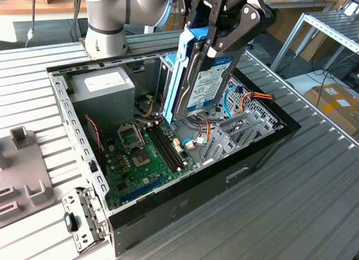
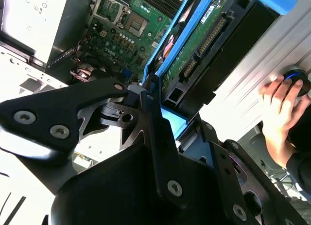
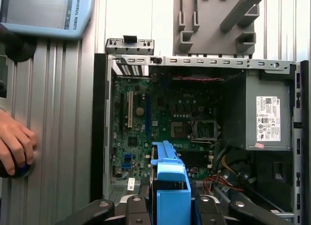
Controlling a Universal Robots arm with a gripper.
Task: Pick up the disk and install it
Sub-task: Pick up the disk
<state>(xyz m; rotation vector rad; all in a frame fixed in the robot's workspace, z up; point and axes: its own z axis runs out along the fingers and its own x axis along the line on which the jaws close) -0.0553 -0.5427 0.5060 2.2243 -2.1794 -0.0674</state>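
My gripper [image 1: 217,42] is shut on the disk [image 1: 206,85], a silver-grey drive with a white label in blue carrier rails [image 1: 175,74]. The disk hangs tilted, nearly on edge, above the open black computer case [image 1: 185,195], its lower end near the drive bay and just over the motherboard [image 1: 143,159]. In the second wrist view the disk's green circuit-board underside [image 2: 200,39] runs away from the black fingers [image 2: 154,108]. In the first wrist view the blue carrier [image 3: 170,183] sits between the finger links, over the case interior.
A grey power-supply box [image 1: 104,87] fills the case's far corner. Orange and blue cables [image 1: 247,100] lie by the drive cage. A grey fixture [image 1: 25,170] rests on the table at the exterior view's left. A person's hand [image 3: 14,147] rests on a button beside a teach pendant [image 3: 43,11].
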